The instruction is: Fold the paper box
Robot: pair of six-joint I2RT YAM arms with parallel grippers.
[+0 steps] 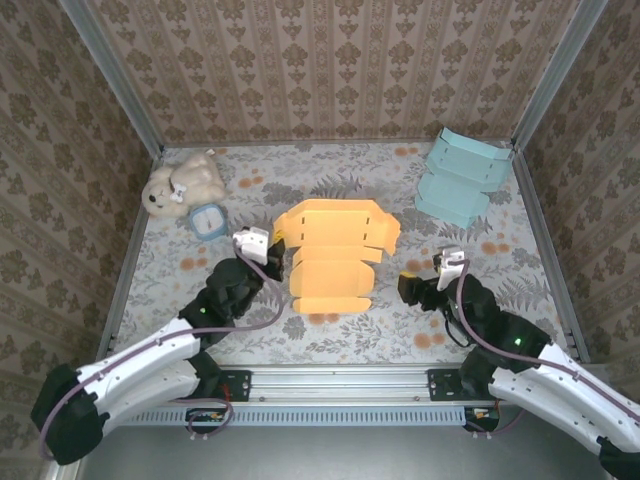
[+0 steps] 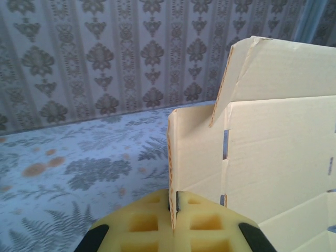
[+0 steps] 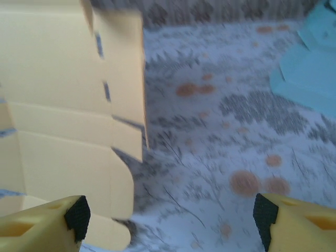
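Pinching left flap edge of paper box with left jaws; holding right jaws apart, empty, near its right side.

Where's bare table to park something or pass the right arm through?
Bare: the strip behind the orange box, between plush toy and teal box; also right of it, between teal box and right gripper. Crowded: back-left corner, and around the left gripper at the flap.

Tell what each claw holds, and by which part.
The left claw pinches the orange paper box by its left side flap's edge; the right claw is open, holding nothing.
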